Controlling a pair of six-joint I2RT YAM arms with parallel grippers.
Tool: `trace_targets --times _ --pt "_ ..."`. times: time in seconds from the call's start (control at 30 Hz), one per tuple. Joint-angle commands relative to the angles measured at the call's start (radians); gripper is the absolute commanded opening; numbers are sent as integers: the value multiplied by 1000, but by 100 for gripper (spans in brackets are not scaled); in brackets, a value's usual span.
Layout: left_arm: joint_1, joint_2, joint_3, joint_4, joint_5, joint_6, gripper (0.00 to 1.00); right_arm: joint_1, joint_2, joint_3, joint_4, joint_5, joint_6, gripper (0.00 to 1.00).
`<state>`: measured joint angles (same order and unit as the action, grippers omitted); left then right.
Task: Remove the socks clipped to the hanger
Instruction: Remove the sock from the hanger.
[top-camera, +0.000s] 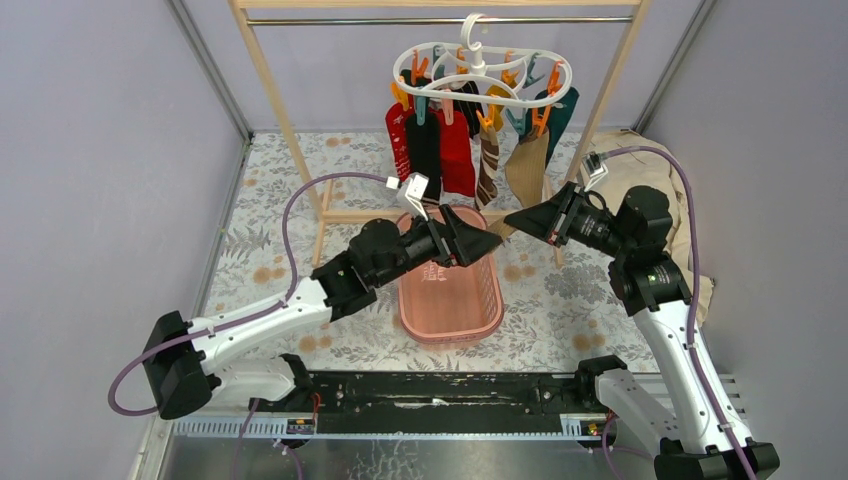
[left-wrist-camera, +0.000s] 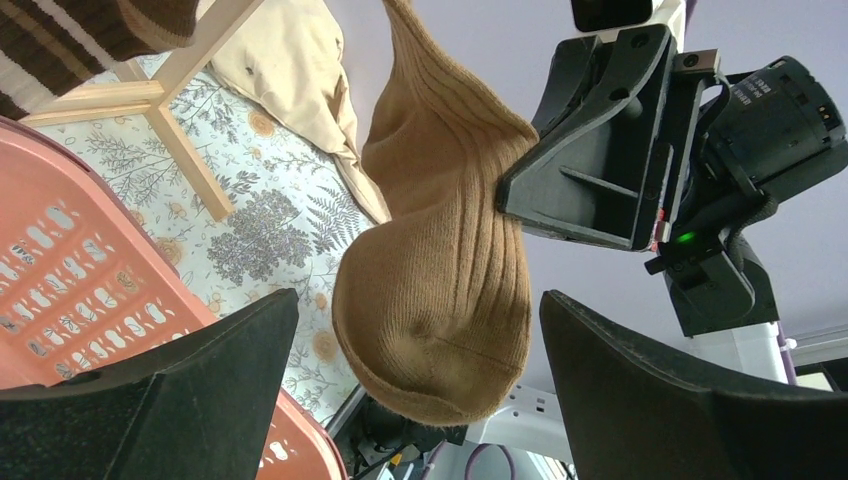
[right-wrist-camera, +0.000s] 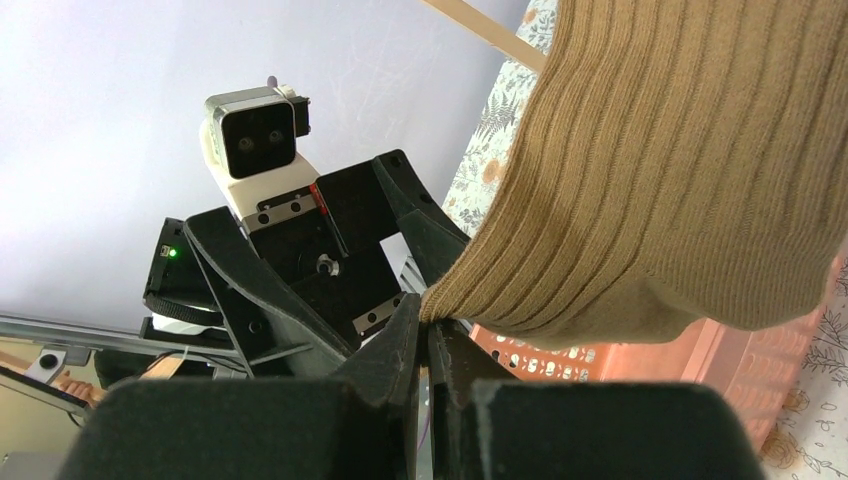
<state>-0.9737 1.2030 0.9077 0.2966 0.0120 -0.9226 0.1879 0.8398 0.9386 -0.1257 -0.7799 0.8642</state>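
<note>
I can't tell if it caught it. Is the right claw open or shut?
Shut. The right claw pinches the edge of the tan sock between closed fingertips.

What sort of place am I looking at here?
Probably a lab test booth staged as a laundry corner: plain walls, socks clipped to a hanger on a wooden rack, a pink basket.

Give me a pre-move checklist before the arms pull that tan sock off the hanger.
1. Right gripper shut on the tan sock's edge: ok.
2. Left gripper open, sock's toe between its fingers: ok.
3. Sock off its clip on the hanger: not ok, it hangs there.
4. Basket under the left gripper: ok.
5. Neighbouring socks clear of the pull: cannot tell.
</note>
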Motion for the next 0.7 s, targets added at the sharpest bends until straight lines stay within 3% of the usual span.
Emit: trace_targets --times 0.0,0.07,0.3,0.4,0.53,0.67 --pt "-17 16 47 39 -32 46 95 4 -13 9 17 -33 -11 2" --pt "-19 22 51 31 -24 50 84 4 -13 9 18 -30 -10 2" --pt "-19 55 91 -12 26 68 20 4 -10 6 20 -33 -10 2" --pt "-19 73 116 -31 40 72 9 4 -11 5 16 -29 -13 3" --pt "-20 74 135 -59 43 81 0 3 -11 2 -10 -12 -35 12" --pt "-19 54 144 -89 36 89 0 4 -8 -2 -35 10 -63 21"
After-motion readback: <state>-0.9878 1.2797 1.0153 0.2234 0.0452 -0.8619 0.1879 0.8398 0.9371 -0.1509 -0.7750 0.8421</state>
